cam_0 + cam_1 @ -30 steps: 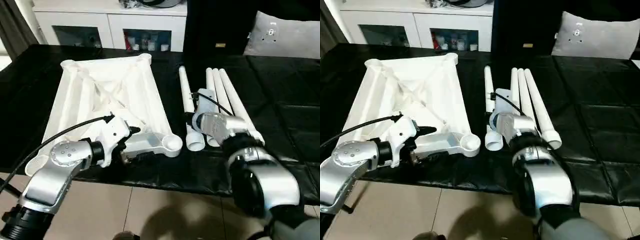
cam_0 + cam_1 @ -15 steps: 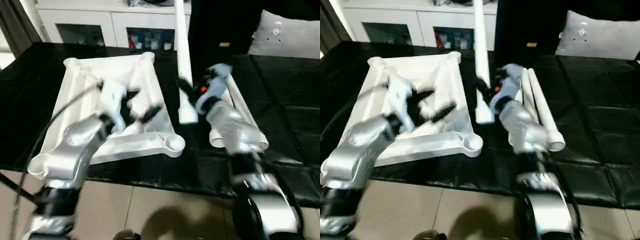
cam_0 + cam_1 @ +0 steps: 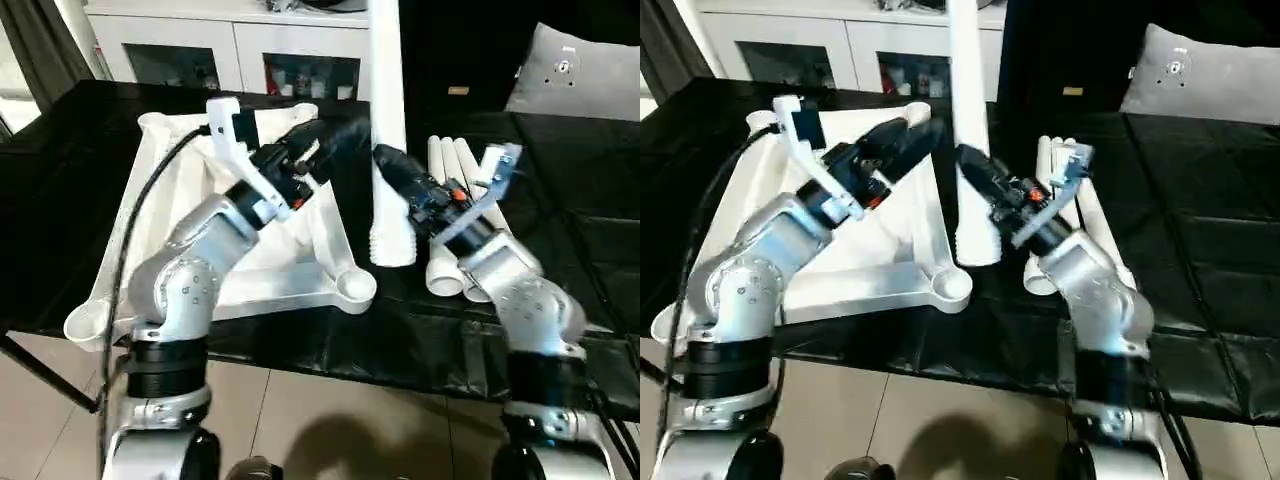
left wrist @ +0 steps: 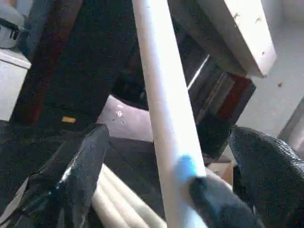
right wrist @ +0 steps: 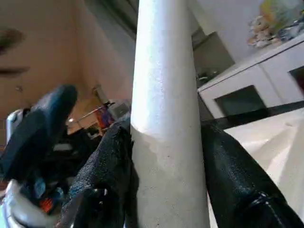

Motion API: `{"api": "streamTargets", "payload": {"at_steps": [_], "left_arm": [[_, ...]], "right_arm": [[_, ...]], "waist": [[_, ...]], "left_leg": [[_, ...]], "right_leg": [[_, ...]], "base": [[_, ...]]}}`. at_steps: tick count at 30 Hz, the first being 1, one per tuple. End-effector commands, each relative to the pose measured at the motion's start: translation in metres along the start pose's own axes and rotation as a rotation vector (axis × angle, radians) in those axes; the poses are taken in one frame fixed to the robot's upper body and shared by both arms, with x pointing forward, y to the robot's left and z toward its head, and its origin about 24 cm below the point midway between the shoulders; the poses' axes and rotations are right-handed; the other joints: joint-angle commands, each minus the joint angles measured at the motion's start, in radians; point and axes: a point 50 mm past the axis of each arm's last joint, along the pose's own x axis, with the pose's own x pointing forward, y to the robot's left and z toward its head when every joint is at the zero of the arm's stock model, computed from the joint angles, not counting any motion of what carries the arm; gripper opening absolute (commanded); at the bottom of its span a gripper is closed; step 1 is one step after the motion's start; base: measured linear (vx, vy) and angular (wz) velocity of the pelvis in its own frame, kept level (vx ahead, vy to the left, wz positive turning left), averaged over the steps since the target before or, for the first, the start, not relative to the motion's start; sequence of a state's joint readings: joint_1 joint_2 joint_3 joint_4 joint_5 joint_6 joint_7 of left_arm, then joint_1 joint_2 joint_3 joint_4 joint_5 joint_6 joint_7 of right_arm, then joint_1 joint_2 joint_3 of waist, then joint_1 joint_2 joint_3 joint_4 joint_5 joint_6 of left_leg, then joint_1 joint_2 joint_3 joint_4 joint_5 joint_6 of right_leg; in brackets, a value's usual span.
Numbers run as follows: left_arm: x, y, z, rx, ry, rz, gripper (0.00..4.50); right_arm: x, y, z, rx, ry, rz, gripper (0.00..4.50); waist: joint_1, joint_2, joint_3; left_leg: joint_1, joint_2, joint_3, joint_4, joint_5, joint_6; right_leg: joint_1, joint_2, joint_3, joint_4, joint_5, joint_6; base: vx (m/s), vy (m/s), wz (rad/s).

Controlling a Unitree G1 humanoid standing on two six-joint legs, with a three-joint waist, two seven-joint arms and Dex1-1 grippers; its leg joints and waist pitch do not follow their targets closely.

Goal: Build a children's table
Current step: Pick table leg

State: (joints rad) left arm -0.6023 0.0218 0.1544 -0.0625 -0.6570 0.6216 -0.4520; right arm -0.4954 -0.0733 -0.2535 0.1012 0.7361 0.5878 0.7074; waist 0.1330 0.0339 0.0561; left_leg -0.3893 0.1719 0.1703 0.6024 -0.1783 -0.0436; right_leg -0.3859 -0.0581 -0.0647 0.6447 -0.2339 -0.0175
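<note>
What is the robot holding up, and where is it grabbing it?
The right gripper holds one white table leg upright, its fingers clamped on the shaft just above its wide lower end. The left gripper holds nothing.

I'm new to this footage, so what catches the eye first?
A white leg stands upright mid-scene, clamped by the right gripper, with the left gripper open beside it. Left of it lies the tabletop, ribs up; three more legs lie right.

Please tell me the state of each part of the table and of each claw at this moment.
Tabletop: lying underside up, corner sockets empty.
Raised leg: upright, gripped.
Three other legs: lying side by side.
Right claw: shut on the raised leg.
Left claw: open, fingers either side of the raised leg.
</note>
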Motion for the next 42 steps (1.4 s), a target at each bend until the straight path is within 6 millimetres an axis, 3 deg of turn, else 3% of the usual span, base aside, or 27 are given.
{"api": "streamTargets", "payload": {"at_steps": [1,11,12,16,21,23,24,27,34,42], "left_arm": [[0.003,0.000,0.000,-0.011,0.008,0.005,4.50],[0.014,-0.009,-0.011,0.060,0.048,0.031,4.50],[0.015,-0.009,-0.011,0.069,0.037,0.045,4.21],[0.020,-0.008,-0.009,0.087,-0.008,0.119,4.09],[0.025,0.000,-0.009,0.123,-0.033,0.253,3.61],[0.026,0.000,-0.010,0.120,-0.030,0.263,3.61],[0.028,0.000,-0.013,0.124,-0.020,0.268,3.24],[0.030,-0.001,-0.018,0.139,-0.003,0.278,3.12],[0.030,0.002,-0.023,0.124,-0.005,0.325,2.49],[0.030,0.001,-0.031,0.084,0.000,0.341,2.02]], "right_arm": [[0.002,0.008,0.002,-0.017,0.007,0.048,1.82],[0.009,0.012,-0.011,-0.112,0.082,-0.002,1.82],[0.011,0.012,-0.011,-0.111,0.078,-0.012,1.82],[0.017,0.012,-0.012,-0.136,0.058,-0.063,1.82],[0.030,0.013,-0.030,-0.471,0.121,-0.137,1.82],[0.032,0.014,-0.033,-0.535,0.117,-0.137,1.82],[0.034,0.015,-0.037,-0.594,0.122,-0.144,1.82],[0.039,0.017,-0.045,-0.703,0.121,-0.158,1.82],[0.045,0.017,-0.048,-0.811,0.054,-0.197,1.82],[0.047,0.021,-0.059,-0.845,0.072,-0.131,1.82]], "waist": [[0.005,-0.014,-0.071],[0.013,-0.016,-0.070],[0.013,-0.015,-0.070],[0.011,-0.017,-0.070],[0.009,-0.019,-0.071],[0.008,-0.018,-0.072],[0.007,-0.017,-0.072],[0.006,-0.012,-0.075],[0.005,-0.011,-0.079],[0.004,-0.006,-0.077]], "left_leg": [[0.011,0.053,-0.020,-0.059,-0.058,0.046],[0.011,0.056,-0.022,-0.064,-0.069,0.020],[0.012,0.056,-0.021,-0.064,-0.071,0.018],[0.010,0.056,-0.023,-0.065,-0.072,0.017],[0.008,0.054,-0.022,-0.063,-0.065,0.001],[0.008,0.054,-0.022,-0.061,-0.061,0.002],[0.009,0.053,-0.023,-0.061,-0.059,0.012],[0.010,0.055,-0.023,-0.059,-0.051,0.024],[0.007,0.055,-0.023,-0.052,-0.030,0.055],[0.005,0.057,-0.024,-0.051,-0.069,0.072]], "right_leg": [[0.049,-0.089,0.053,-0.083,-0.046,-0.171],[0.048,-0.092,0.055,-0.086,-0.064,-0.140],[0.047,-0.092,0.055,-0.086,-0.062,-0.144],[0.048,-0.091,0.055,-0.087,-0.052,-0.139],[0.048,-0.093,0.053,-0.086,-0.037,-0.122],[0.048,-0.094,0.055,-0.083,-0.021,-0.128],[0.048,-0.092,0.055,-0.082,-0.010,-0.132],[0.046,-0.090,0.054,-0.077,0.033,-0.142],[0.046,-0.089,0.054,-0.066,0.124,-0.179],[0.046,-0.089,0.055,-0.069,0.087,-0.182]], "base": [[0.000,0.000,0.00],[0.000,0.000,0.00],[0.000,0.000,0.00],[0.000,0.000,0.00],[0.000,0.000,0.00],[0.000,0.000,0.00],[0.000,0.000,0.00],[0.000,0.000,0.00],[0.000,0.000,0.00],[0.000,0.000,0.00]]}}
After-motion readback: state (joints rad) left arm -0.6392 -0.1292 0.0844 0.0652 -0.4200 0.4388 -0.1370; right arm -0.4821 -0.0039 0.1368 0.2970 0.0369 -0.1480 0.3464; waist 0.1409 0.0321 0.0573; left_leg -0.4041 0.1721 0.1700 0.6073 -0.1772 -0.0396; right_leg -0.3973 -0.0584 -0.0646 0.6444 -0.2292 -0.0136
